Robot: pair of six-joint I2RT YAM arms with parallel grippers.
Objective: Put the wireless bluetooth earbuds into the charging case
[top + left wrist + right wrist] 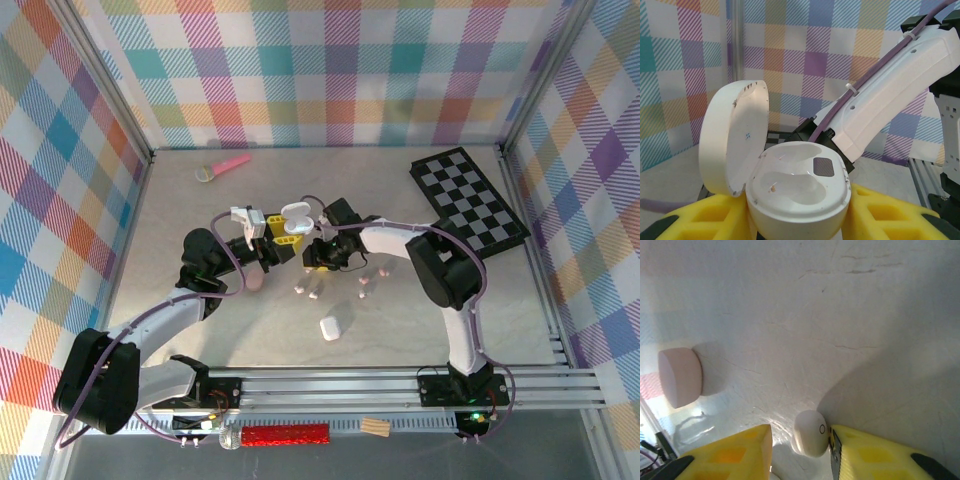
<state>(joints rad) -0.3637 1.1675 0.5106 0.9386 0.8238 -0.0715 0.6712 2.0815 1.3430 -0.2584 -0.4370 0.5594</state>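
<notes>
Grey tabletop (221,324) is taking up most of the overhead view, with plaid walls standing around it and a chessboard (468,200) lying at the far right. The left arm (160,320) and the right arm (450,280) are both reaching toward the middle, their tools ending near each other. The left gripper (797,225) is clamping the white charging case (797,185) between its yellow fingers and holding it upright, off the surface, with the lid (732,140) swung open to one side. Both hollows in the case are looking empty, so no bud appears to be seated yet. A closed white case (332,326) is resting nearer the arm bases, and a pink case (680,377) is sitting on the table off to one side in the right wrist view. The right gripper (800,437) is hanging low over the table with a white earbud (811,440) between its yellow fingers; the bud is touching one pad while a gap is showing on the other side, so I cannot tell whether the grip is made. A few more loose earbuds (363,286) are lying on the table just in front of the grippers. By my reading the task is at its first pick: the case is presented and waiting, while lifting this bud, carrying it over, seating it stem down and then doing its partner are all remaining.
</notes>
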